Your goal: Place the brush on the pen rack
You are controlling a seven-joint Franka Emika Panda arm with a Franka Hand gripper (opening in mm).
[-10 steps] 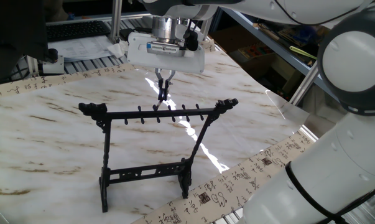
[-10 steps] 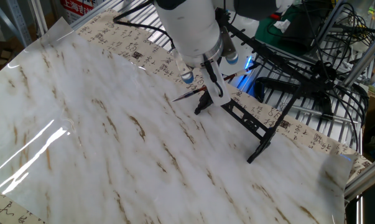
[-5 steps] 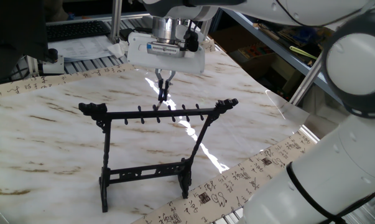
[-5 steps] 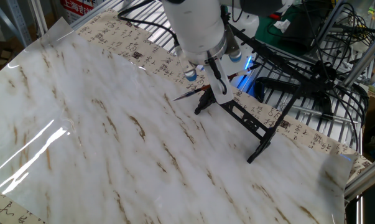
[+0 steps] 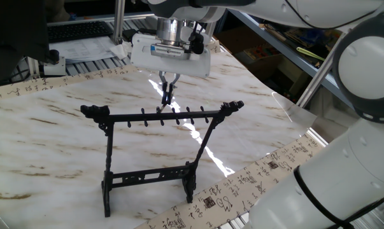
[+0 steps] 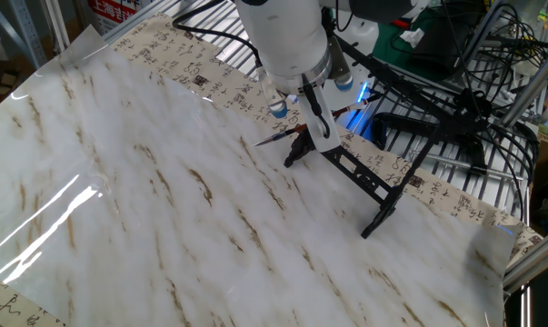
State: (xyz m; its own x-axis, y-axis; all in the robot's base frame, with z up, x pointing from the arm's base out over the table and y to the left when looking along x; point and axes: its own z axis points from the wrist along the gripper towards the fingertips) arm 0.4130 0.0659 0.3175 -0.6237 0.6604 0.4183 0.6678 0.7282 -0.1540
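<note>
Clearly a carry step: the brush is off the surface and not yet on the rack.

Tool: the tool [image 5: 168,88] hangs from the arm just behind the rack's top bar, fingers pointing down and drawn narrow, pinched on the brush.

Brush: the brush [image 6: 279,139] is a thin dark stick held near its middle; in the other fixed view it juts out sideways from the fingers, roughly level, its pointed end toward the open marble. In the one fixed view it is seen almost end-on, so only a short dark piece shows between the fingers.

Pen rack: the pen rack [image 5: 160,117] stands upright on the surface [image 5: 45,133] on two legs, its long pegged bar bare, curled ends at both sides.

Relation: brush and bar look near but apart; whether the loop is anywhere close to a peg is too small to tell.

Step in hand: bringing the held brush to the top bar, by my reading.

Next move calls for: lining the brush up with the bar or a peg, then easing down gently and parting the fingers only once it is supported.

Risk: a nudge to the bar could tip the light frame.
</note>
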